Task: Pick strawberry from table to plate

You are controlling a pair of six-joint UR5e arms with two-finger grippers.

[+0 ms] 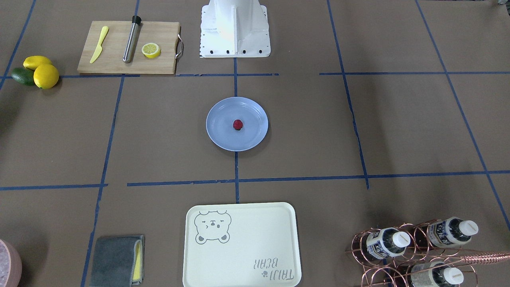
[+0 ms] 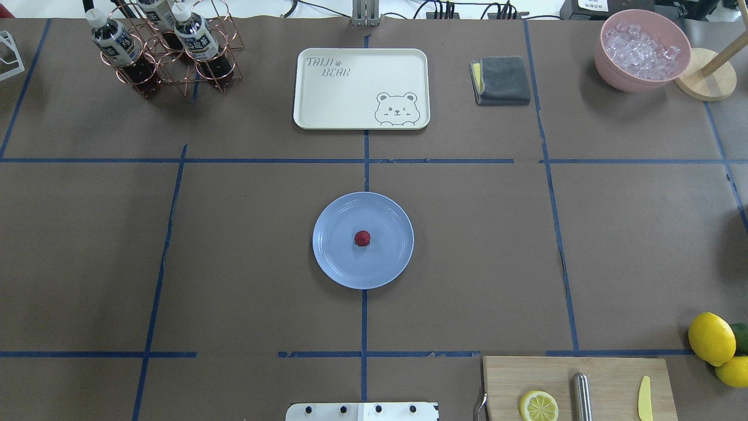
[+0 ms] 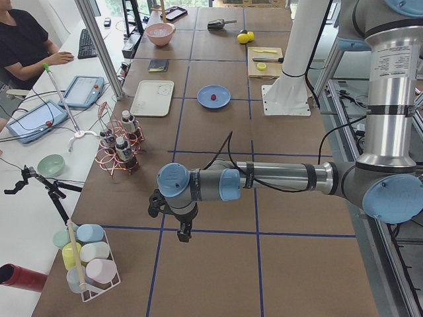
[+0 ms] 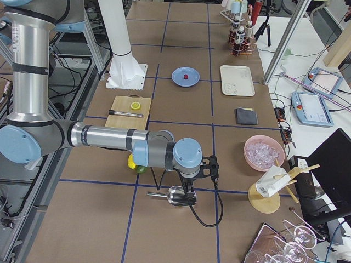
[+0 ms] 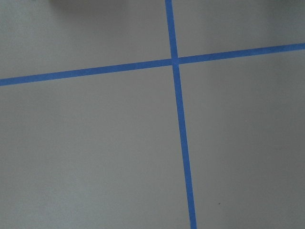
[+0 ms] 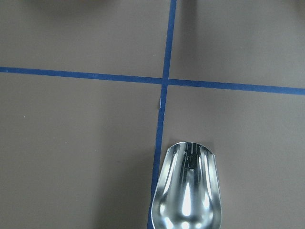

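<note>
The small dark-red strawberry (image 1: pixel 238 124) (image 2: pixel 362 238) lies in the middle of the round light-blue plate (image 1: pixel 220 137) (image 2: pixel 333 264) at the centre of the brown paper table (image 2: pixel 234 234). Neither gripper is near it. The left gripper (image 3: pixel 184 232) hangs over bare table far from the plate (image 3: pixel 223 102), seen only in the exterior left view, so I cannot tell its state. The right gripper (image 4: pixel 190 198) hovers above a metal scoop (image 4: pixel 175 195) (image 6: pixel 188 191) at the other end; its state cannot be told either. Both wrist views show no fingers.
A cutting board (image 2: pixel 578 380) holds a lemon half, a metal rod and a yellow knife. Lemons (image 2: pixel 711 338) lie beside it. The cream bear tray (image 2: pixel 361 88), bottle rack (image 2: pixel 163 52), grey cloth (image 2: pixel 502 80) and ice bowl (image 2: pixel 641 49) line the far side. A person (image 3: pixel 23 46) sits beyond.
</note>
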